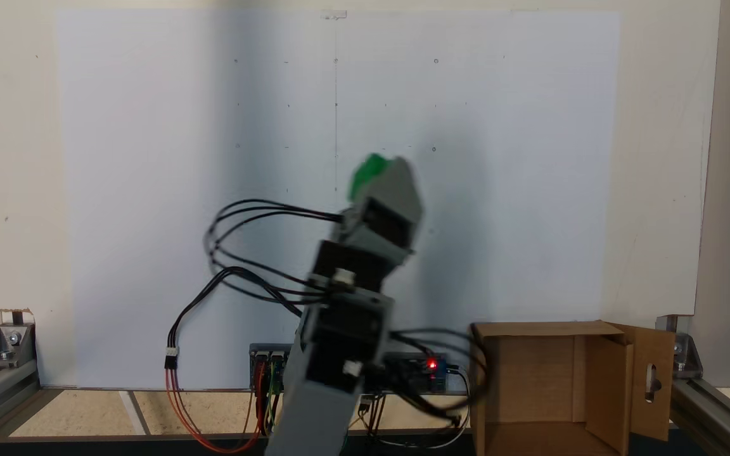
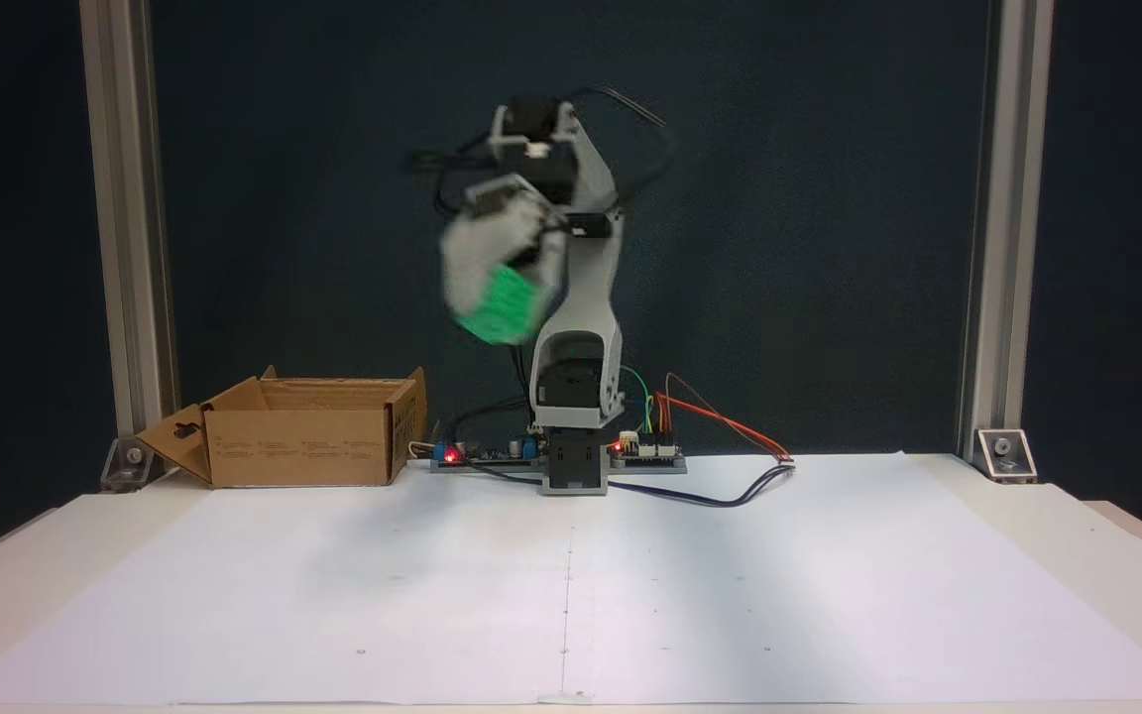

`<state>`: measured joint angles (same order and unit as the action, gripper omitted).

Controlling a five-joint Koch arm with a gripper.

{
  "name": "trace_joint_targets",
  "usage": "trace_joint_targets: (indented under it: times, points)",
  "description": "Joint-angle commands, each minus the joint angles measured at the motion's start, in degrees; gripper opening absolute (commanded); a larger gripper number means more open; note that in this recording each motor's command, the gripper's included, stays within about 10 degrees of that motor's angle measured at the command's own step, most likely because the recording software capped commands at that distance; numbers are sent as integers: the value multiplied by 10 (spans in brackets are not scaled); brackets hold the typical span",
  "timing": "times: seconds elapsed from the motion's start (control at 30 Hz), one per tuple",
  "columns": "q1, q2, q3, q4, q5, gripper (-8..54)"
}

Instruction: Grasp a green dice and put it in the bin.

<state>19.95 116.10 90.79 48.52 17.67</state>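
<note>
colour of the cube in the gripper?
Bright green. The dice shows best in a fixed view, held up in the gripper.

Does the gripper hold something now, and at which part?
Yes: the gripper holds the green dice between its jaws, raised above the table; blur hides which faces.

A large white paper sheet point(image 2: 571, 585) is lying flat across the pale tabletop point(image 2: 1126, 555), taking up most of it, with a thin seam running down its middle. At the far edge of the sheet, two small circuit boards point(image 2: 645, 451) are sitting side by side, red lights glowing on them. Red, orange and black wires point(image 2: 730, 431) are trailing from the boards onto the sheet's far edge. Grey aluminium posts point(image 2: 125, 228) are standing upright beyond the sheet's far corners, with metal corner brackets point(image 2: 1005, 451) at their feet. A dark backdrop point(image 2: 829, 198) is hanging behind the sheet.
</note>
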Motion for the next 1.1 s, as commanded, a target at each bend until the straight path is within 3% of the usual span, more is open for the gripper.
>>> trace_joint_targets:
  times: [0.0,0.13,0.57,0.77,0.93,0.97,1.0,1.07]
  points:
    - [92,-14,-54,0,-96,118]
    - [240,-107,-198,95,-125,118]
    - [730,-308,-271,88,-280,118]
    - [826,-425,-271,81,-400,118]
    - [857,-469,-270,26,-423,118]
    - [861,-471,-270,21,-422,132]
    - [862,-471,-270,20,-421,277]
    - [863,-471,-270,19,-418,356]
